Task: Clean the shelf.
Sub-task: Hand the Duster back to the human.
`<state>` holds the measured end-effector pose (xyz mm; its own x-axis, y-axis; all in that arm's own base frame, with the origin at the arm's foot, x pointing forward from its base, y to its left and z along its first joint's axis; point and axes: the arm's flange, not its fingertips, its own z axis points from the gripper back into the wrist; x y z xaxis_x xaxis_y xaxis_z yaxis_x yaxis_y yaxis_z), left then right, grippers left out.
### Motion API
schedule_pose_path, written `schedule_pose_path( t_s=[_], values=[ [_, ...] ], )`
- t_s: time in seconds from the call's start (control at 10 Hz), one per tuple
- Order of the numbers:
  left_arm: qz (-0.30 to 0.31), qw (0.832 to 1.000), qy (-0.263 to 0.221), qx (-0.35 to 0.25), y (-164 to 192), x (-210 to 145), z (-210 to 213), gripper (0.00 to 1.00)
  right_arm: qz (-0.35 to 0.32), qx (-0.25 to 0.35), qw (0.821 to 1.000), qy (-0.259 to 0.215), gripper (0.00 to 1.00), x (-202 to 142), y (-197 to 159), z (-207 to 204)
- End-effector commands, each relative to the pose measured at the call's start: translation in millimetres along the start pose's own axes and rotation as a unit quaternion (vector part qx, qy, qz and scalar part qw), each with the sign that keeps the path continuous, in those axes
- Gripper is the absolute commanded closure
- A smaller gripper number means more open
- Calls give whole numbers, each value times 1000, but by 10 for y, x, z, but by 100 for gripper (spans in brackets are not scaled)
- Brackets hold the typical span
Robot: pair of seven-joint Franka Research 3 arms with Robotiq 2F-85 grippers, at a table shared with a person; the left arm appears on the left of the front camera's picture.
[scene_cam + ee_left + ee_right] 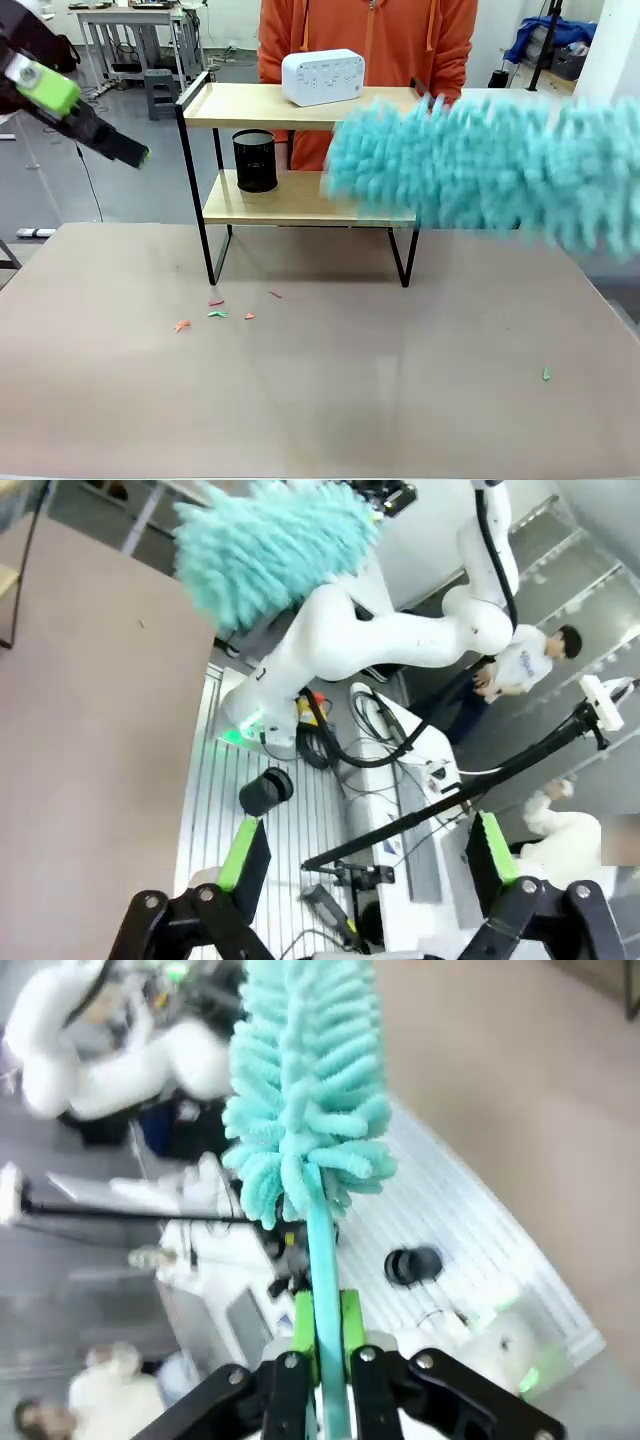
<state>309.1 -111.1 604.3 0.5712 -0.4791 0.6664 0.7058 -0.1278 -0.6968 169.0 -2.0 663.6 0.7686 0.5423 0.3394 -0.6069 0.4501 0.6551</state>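
The shelf (300, 105) stands at the table's far middle, two light wood boards in a black frame. A white speaker-like box (322, 77) sits on its top board and a black mesh cup (255, 160) on the lower one. A fluffy teal duster (490, 165) reaches in from the right, blurred, in front of the shelf's right half at the height between the boards. My right gripper (322, 1345) is shut on the duster's teal handle (322, 1260), below the duster head (305, 1090). My left gripper (125, 150) hangs open and empty at the upper left, left of the shelf, and its fingers (245, 852) stand wide apart.
A person in an orange hoodie (370, 35) stands right behind the shelf. Small coloured scraps (215, 312) lie on the tan tabletop (320, 400) in front of the shelf's left leg, and one green scrap (546, 374) at the right. My right arm (400, 630) shows in the left wrist view.
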Motion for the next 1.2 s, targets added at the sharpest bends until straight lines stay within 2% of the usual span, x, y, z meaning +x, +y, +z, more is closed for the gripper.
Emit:
schedule_pose_path(
  t_s=[0.0,0.1,0.2,0.3,0.5,0.7,0.8,1.1],
  values=[
    [-13,1000,-10,18,-182,22,50,0,-32,-17,998,-58,88,65,-54,150],
    [-13,1000,-10,18,-182,22,50,0,0,0,1000,0,88,0,0,0],
    [4,1000,-2,-2,69,-15,26,0,11,14,1000,6,88,104,-41,-1],
    [-3,1000,11,5,144,77,-133,0,46,38,997,52,88,333,38,-97],
    [-11,998,56,13,344,359,-565,0,74,56,989,119,88,684,173,-191],
    [-24,996,87,-3,472,527,-862,0,77,77,977,183,88,975,193,-410],
    [-34,993,109,-19,488,575,-1035,0,80,86,972,203,88,1078,176,-556],
    [-60,985,143,-73,431,592,-1354,0,85,102,973,190,88,1212,70,-705]
  ],
)
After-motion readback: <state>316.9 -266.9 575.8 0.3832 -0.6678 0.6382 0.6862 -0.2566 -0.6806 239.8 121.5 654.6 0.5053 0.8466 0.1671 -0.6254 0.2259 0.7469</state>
